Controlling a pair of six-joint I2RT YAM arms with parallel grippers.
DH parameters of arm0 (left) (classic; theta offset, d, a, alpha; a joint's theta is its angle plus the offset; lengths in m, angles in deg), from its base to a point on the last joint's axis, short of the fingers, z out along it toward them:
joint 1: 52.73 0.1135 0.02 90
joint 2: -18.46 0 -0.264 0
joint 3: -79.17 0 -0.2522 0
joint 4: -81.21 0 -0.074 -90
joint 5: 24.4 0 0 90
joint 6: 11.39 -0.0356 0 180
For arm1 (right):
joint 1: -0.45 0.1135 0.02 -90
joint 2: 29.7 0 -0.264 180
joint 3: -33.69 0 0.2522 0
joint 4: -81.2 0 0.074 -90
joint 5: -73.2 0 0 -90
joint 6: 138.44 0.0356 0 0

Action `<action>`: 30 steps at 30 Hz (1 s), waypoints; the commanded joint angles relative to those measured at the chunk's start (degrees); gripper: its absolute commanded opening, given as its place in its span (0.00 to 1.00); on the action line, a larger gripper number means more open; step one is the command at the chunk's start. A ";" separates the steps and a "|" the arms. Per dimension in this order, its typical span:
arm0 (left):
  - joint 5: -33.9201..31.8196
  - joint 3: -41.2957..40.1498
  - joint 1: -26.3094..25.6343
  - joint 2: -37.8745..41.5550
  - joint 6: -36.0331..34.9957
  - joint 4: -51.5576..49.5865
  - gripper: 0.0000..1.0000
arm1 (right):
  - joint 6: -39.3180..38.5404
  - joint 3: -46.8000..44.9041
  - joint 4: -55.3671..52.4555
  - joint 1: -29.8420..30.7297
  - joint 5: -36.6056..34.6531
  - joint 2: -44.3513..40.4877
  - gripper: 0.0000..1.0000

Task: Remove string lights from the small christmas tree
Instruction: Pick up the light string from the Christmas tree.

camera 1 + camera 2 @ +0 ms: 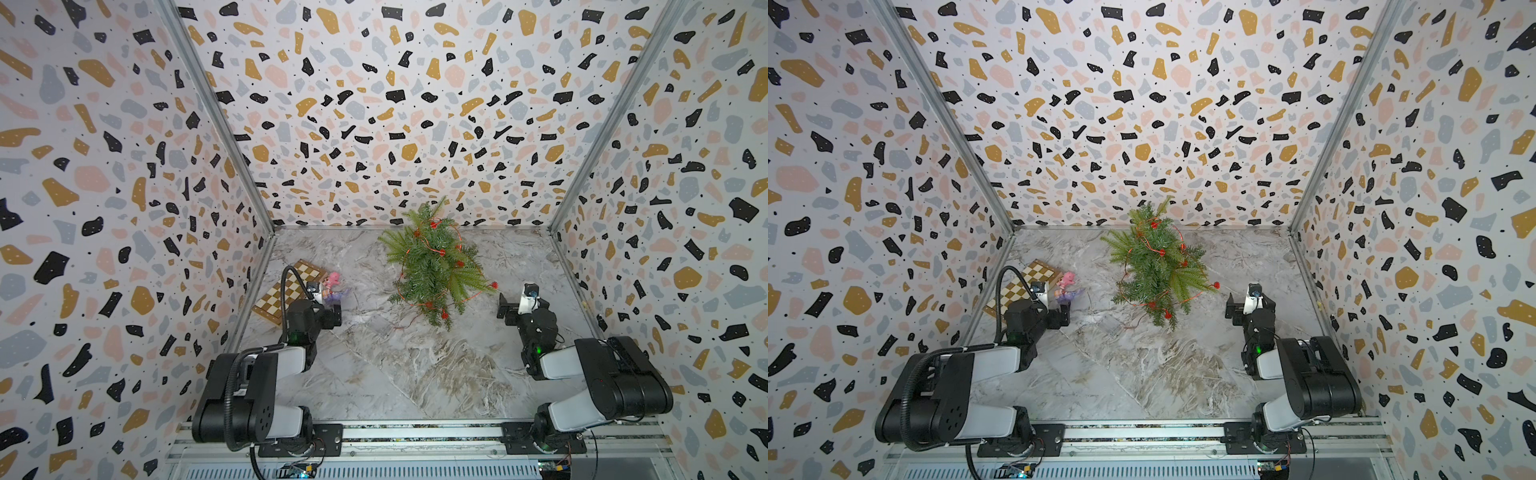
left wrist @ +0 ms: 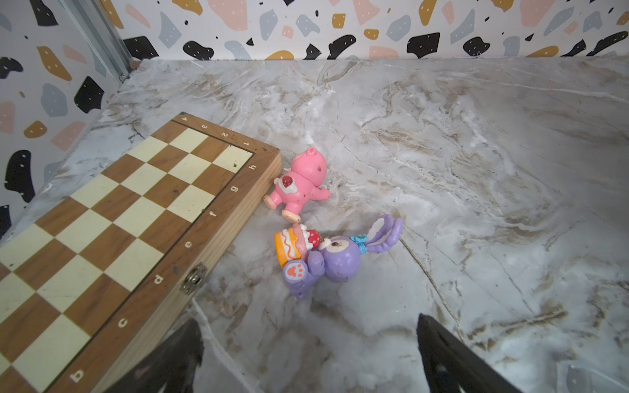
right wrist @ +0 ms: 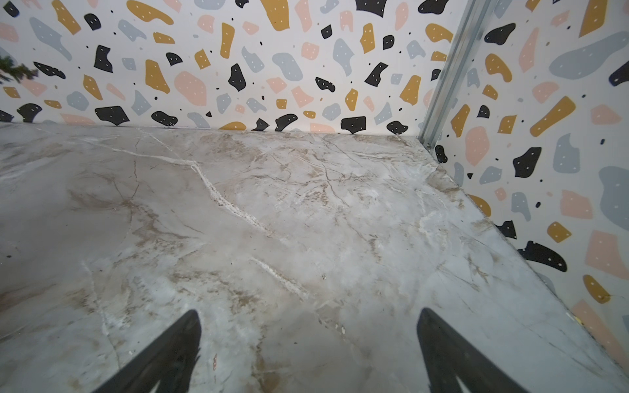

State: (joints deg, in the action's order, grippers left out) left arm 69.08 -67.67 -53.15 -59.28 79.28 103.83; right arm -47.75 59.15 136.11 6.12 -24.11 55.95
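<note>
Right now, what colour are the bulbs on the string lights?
Bright red; the string lights show best in a top view.

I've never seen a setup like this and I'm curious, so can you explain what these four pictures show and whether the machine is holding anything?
Two robot arms sit at a marble table. Two pictures look down from overhead; the other two come from cameras on the arms' wrists. On the table are a small christmas tree wrapped in string lights, a chessboard, a pink toy and a purple toy. The left tool and right tool are both open, holding nothing.
</note>
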 commanded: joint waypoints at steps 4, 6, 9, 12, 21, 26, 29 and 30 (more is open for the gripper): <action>-7.01 5.73 0.25 13.75 6.09 -14.86 0.96 | -1.61 0.60 -3.32 2.96 -6.45 -7.14 0.99; -6.47 6.42 0.16 17.92 9.36 -18.30 0.95 | 2.44 6.92 -18.80 3.52 -9.60 -11.29 0.99; -3.75 9.09 0.10 22.17 13.42 -24.63 0.93 | 8.04 14.89 -36.04 2.32 -9.20 -13.00 0.99; 2.20 13.36 -0.92 25.57 15.92 -31.59 0.89 | 10.59 17.57 -41.82 1.36 -5.80 -15.53 0.99; 18.30 27.45 -11.91 29.41 16.30 -49.52 0.85 | 15.50 24.59 -59.48 -0.75 7.00 -26.43 0.97; 20.24 33.89 -18.85 26.88 15.63 -53.83 0.81 | 13.67 30.48 -66.12 -0.70 12.35 -30.48 0.96; 22.04 37.01 -20.25 24.64 16.60 -54.43 0.78 | 12.66 33.33 -68.51 -0.35 17.67 -32.18 0.96; 22.55 37.55 -20.72 24.18 17.15 -53.83 0.78 | 12.28 34.18 -69.10 0.10 18.69 -32.58 0.96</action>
State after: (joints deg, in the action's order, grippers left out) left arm 88.43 -32.72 -72.96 -33.92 95.50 51.48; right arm -34.37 90.08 71.96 5.62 -11.70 25.24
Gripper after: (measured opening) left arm 0.781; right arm 0.961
